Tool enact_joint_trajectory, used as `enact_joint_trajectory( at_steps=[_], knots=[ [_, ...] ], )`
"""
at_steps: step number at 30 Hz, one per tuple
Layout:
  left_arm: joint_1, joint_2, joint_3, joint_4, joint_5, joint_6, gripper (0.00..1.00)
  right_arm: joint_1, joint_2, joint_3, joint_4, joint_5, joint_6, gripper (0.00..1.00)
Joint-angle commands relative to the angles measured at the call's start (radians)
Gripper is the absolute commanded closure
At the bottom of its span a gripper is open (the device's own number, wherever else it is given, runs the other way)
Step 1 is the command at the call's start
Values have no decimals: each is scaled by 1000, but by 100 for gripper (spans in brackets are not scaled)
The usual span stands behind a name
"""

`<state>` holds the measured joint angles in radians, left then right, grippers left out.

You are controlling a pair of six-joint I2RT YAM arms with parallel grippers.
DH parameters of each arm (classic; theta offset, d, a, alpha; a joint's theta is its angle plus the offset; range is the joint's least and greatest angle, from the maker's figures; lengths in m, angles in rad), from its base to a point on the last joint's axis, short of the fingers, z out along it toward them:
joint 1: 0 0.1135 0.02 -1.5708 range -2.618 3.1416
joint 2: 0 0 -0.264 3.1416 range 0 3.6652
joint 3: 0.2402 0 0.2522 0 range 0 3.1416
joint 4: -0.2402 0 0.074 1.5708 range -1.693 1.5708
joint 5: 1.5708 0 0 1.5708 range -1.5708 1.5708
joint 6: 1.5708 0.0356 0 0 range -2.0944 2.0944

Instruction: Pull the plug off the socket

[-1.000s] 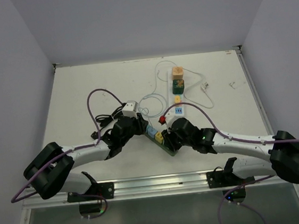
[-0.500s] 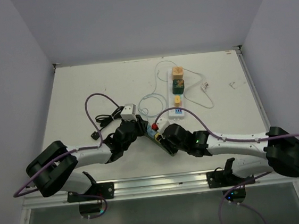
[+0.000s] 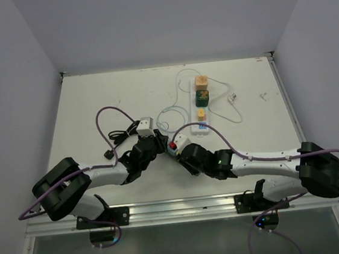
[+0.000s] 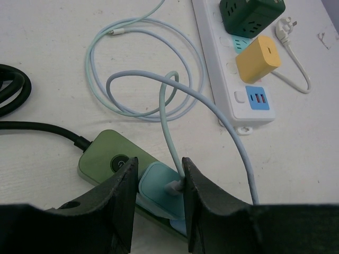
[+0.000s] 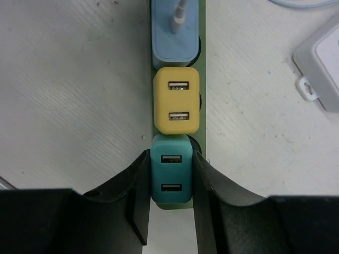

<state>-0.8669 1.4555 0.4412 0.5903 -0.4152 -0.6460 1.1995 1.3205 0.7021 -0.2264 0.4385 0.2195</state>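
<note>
- Arms converge in the top external view on a green power strip (image 3: pixel 174 152). It lies slantwise on the white surface (image 3: pixel 94 104), towards its near middle.
- The left end effector (image 3: pixel 154 145) reaches the green strip from 9 o'clock and the right end effector (image 3: pixel 183 154) from 4 o'clock. The wrists cover both sets of fingers, so their spread cannot be told from above.
- A white power strip (image 3: pixel 196 103) carrying cube adapters sits apart at 1 o'clock of the green one. A coiled black cable lies at 10 o'clock of the left end effector.
- In the left wrist view the left end effector is narrow. Its fingers (image 4: pixel 124 196) flank the light blue plug (image 4: pixel 159 193), which is seated in the green strip, and they seem to touch both its sides.
- A pale cable (image 4: pixel 164 121) rises from that plug and loops towards 12 o'clock. A yellow adapter (image 4: pixel 258 58) stands on the white strip at 1 o'clock.
- In the right wrist view the right end effector is clamped on the teal plug (image 5: pixel 171 177), its fingers (image 5: pixel 139 180) against both sides. This plug is seated at the 6 o'clock end of the green strip.
- A yellow plug (image 5: pixel 176 100) touches the teal one at 12 o'clock, and the light blue plug stands just beyond it.
</note>
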Motion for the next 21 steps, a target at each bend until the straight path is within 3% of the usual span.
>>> enact_joint_trajectory(
  at_steps=[1,5,11,16,21],
  knots=[
    [-15,86,-81,-224,75,-61,100,-125,-130,-21,136,-195,46,100],
    [-15,85,-111,-199,79,-70,100,-250,-220,-62,156,-334,58,100],
    [-15,98,-125,-191,72,-73,100,-258,-176,-52,142,-372,34,100],
    [-15,105,-108,-207,67,-66,100,-90,-100,31,82,-128,-32,100],
    [-15,134,-81,-231,61,-63,100,29,2,125,7,6,-37,100]
  ],
)
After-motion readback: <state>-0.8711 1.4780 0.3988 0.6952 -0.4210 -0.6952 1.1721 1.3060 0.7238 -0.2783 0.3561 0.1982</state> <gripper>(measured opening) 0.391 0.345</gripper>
